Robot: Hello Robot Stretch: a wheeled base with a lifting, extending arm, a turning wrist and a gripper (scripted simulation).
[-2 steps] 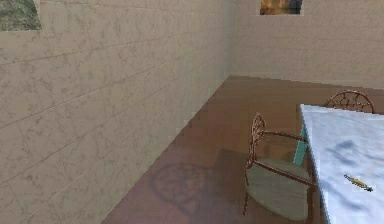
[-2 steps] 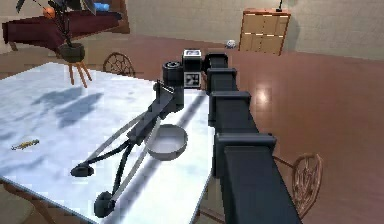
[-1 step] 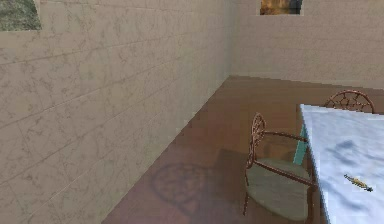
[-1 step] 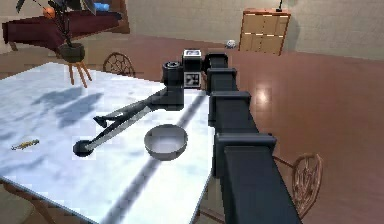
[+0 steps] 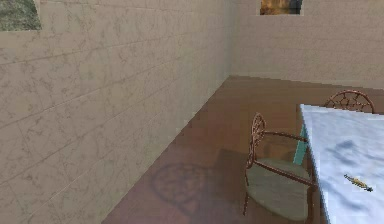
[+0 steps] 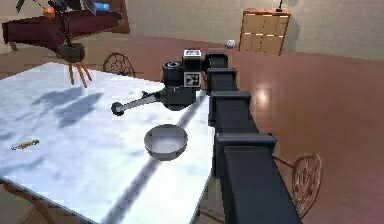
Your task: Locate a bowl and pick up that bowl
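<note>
- Arm, dark square bar, rises from btm edge over white marbled table; two white marker squares at its far end
- Gripper points toward view's left above tabletop; bare tabletop behind fingers; holds nothing
- Grey bowl upright on table, near gripper but apart from it, on the side toward btm edge
- Thin yellowish obj lies nr table's left end; too small to identify
- Round-backed chair at table's far side; second chair btm right, beside arm
- Bkgd: wooden dresser against pale wall; brown floor; dark red furniture upper left
</note>
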